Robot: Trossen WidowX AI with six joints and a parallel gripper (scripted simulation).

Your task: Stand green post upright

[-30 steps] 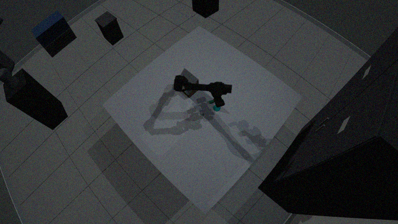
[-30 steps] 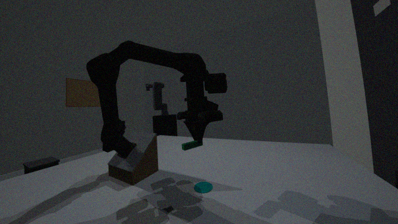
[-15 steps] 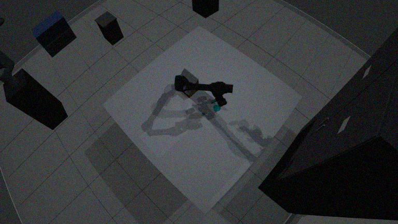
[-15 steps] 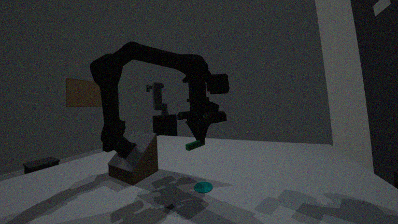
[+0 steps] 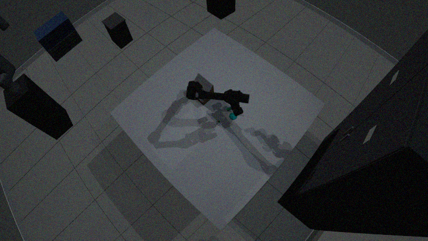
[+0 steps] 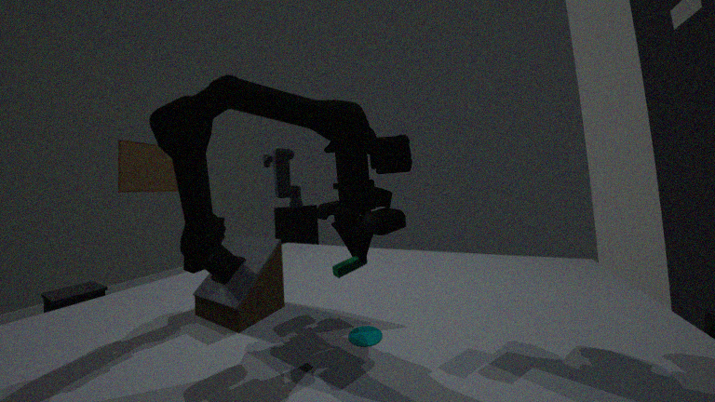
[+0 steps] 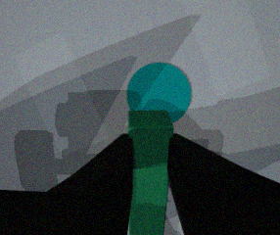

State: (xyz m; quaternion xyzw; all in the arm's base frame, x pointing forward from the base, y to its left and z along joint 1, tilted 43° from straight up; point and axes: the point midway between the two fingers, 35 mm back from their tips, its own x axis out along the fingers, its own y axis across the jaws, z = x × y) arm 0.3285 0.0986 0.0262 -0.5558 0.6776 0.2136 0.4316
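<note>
The green post (image 5: 229,109) (image 6: 344,266) (image 7: 150,183) is held in the air near one end, slightly tilted from level, its free end lower in the exterior view. My gripper (image 6: 361,260) (image 7: 148,144) is shut on it and points down. The cyan circle (image 5: 232,116) (image 6: 365,336) (image 7: 160,88) lies flat on the table, below the gripper and post. In the wrist view the post's end overlaps the circle's lower edge. In the top view the arm hides the fingertips and part of the circle's surroundings.
The arm's wedge-shaped base block (image 5: 205,82) (image 6: 263,292) stands on the pale table top (image 5: 217,194) (image 6: 474,292). Shadows of the arm fall across the table. Dark boxes (image 5: 37,109) stand on the floor beyond it, and a large dark cabinet (image 5: 356,187) is at the right.
</note>
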